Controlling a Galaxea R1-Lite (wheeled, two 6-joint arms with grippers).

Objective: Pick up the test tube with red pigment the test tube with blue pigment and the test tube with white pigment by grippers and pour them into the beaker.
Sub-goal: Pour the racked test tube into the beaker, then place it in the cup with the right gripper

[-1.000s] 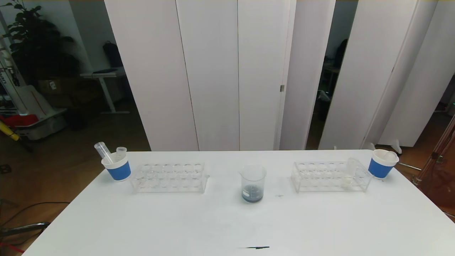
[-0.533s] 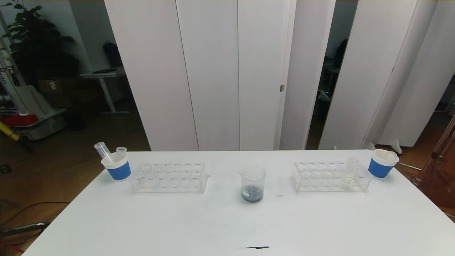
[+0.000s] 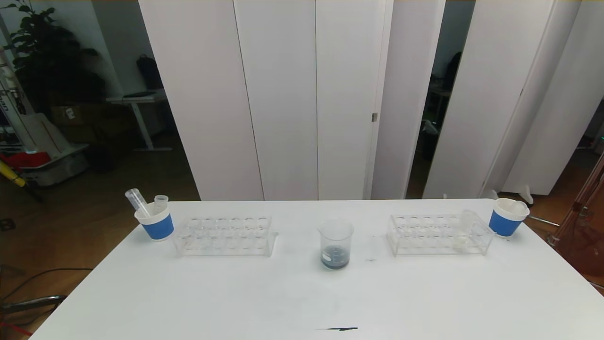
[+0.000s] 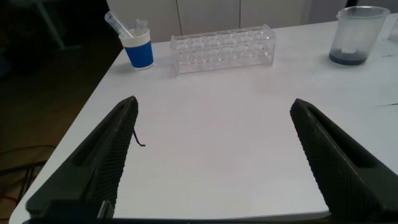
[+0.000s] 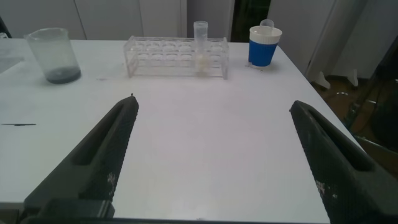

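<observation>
White desk carrying the beaker at its middle, upright, with a shallow layer of dark blue-grey liquid at the bottom. On the robot's right, a clear test tube rack holding the test tube with white pigment upright in a slot near its right end, cream liquid at the bottom; just beyond that end, a blue-banded white cup. On the robot's left, a second clear rack with no tube showing in it, and beside its left end another blue-banded cup with two clear tubes leaning out of it, contents not discernible. Short dark streak on the desk near the front edge. Left gripper held low over the near left part of the desk, fingers spread wide apart, holding nothing. Right gripper likewise low over the near right part, fingers wide apart and empty, well short of the rack with the white tube.
</observation>
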